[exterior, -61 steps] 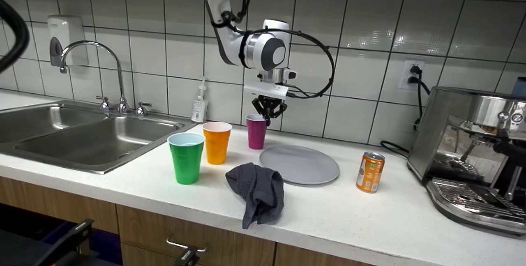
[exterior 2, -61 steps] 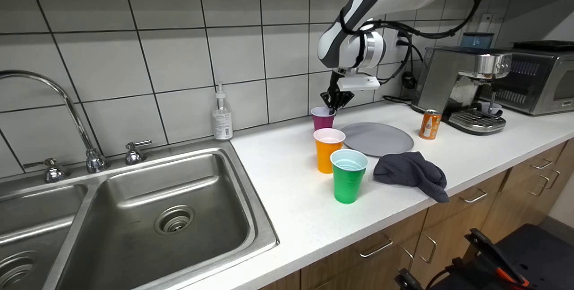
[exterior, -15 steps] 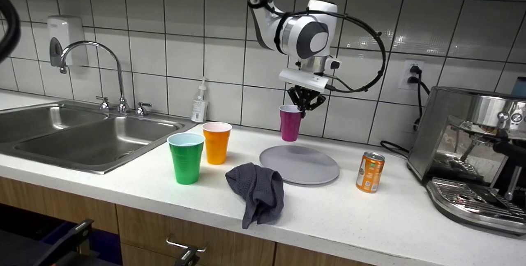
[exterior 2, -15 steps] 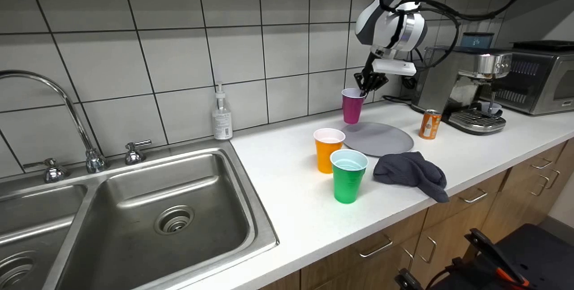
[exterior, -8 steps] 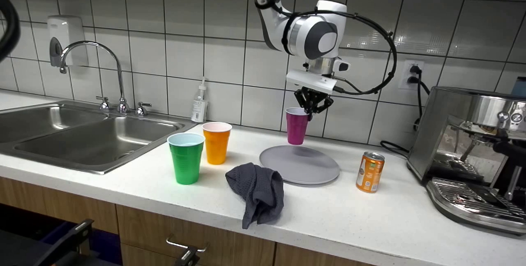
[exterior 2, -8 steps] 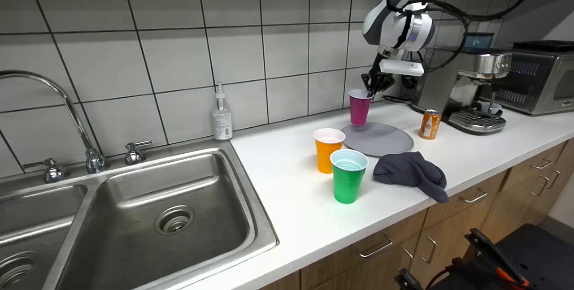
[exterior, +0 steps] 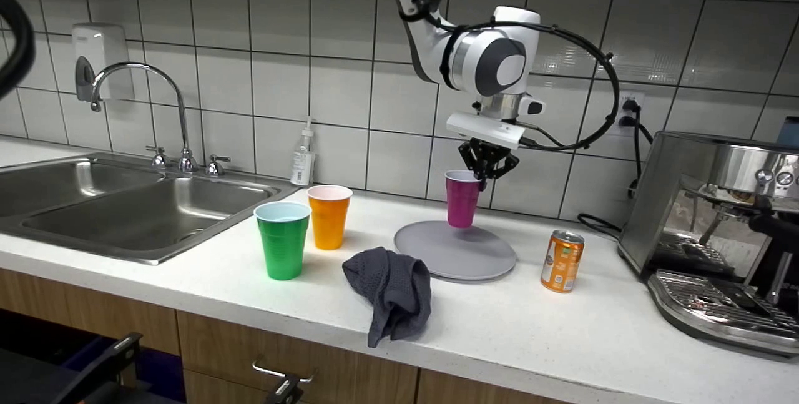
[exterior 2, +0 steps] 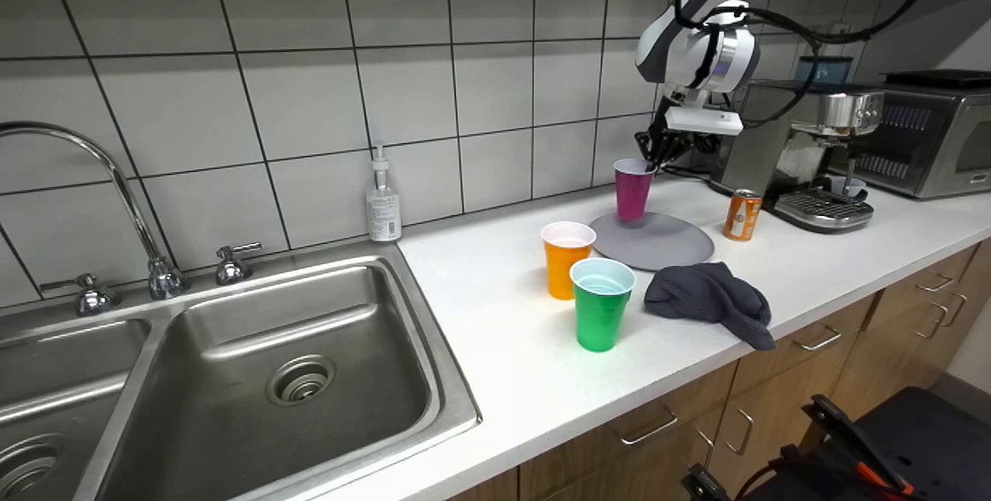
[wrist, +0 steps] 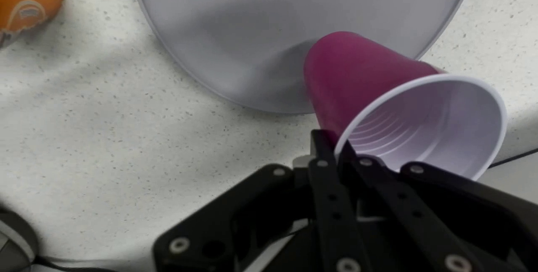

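My gripper (exterior: 481, 183) is shut on the rim wall of a magenta cup (exterior: 462, 205) with a pale inside. One finger is inside the cup and one outside, as the wrist view shows at the jaws (wrist: 336, 148). The cup is upright, with its base over the far part of a flat grey plate (exterior: 446, 260). I cannot tell whether the base touches the plate. The cup (exterior 2: 632, 195) and plate (exterior 2: 658, 249) also show in an exterior view. In the wrist view the cup (wrist: 357, 70) overlaps the plate's edge (wrist: 235, 32).
An orange cup (exterior: 329, 220) and a green cup (exterior: 284, 245) stand left of the plate. A dark grey cloth (exterior: 393, 291) lies before it. An orange can (exterior: 563, 261) and a coffee machine (exterior: 718, 235) stand right. A sink (exterior 2: 271, 369) and soap bottle (exterior 2: 383, 203) are left; a tiled wall is behind.
The magenta cup stood on the counter 4.1 s ago. My gripper has lifted it and carried it right, over the plate. In the last second it has moved further right and lower.
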Available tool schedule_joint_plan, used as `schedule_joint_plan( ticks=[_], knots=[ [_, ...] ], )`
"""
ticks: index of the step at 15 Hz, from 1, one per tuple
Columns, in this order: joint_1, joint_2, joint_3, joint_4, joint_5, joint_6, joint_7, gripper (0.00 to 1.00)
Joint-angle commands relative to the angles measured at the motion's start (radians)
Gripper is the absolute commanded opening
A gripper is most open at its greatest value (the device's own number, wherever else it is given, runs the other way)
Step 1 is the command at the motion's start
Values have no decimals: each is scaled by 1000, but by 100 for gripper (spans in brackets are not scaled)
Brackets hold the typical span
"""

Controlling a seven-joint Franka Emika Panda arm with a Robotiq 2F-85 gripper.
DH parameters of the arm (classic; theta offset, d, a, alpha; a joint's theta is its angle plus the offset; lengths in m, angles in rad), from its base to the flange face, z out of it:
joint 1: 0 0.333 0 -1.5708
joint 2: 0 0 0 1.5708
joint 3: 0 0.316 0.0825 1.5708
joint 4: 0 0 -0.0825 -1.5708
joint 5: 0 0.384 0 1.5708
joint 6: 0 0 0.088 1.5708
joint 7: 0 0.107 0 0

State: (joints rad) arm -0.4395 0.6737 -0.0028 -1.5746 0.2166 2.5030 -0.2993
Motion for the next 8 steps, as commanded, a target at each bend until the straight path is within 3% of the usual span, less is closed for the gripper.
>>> schedule_joint_plan(
  ticks=[1,8],
  knots=[
    [-8,39,-5,74,10,-51,-10,1],
    [-8,85,-15,131,2,-81,-3,1]
  ],
)
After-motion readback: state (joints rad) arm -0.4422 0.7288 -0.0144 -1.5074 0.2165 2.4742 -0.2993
